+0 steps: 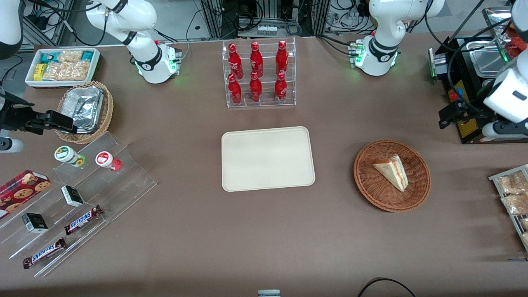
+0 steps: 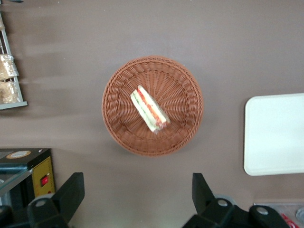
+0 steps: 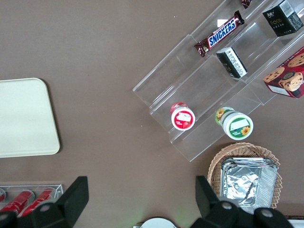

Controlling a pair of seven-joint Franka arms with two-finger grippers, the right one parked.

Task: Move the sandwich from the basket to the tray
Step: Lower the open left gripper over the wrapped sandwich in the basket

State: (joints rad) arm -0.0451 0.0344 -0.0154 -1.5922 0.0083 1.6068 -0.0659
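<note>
Sandwich [image 1: 392, 172] lies in basket [image 1: 414, 200], w/ nothing touching it. Tray [image 1: 267, 159] sits bare beside it, toward parked arm's end. Gripper [image 2: 135, 197] hangs well above basket, jaws apart. Pick & place both left.

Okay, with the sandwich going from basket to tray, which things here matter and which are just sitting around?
Matter:
sandwich in the basket
tray, bare
gripper, jaws open, up above the basket

Sitting around:
cola bottles
Snickers bars
foil container
cookie box
snack bin
</note>
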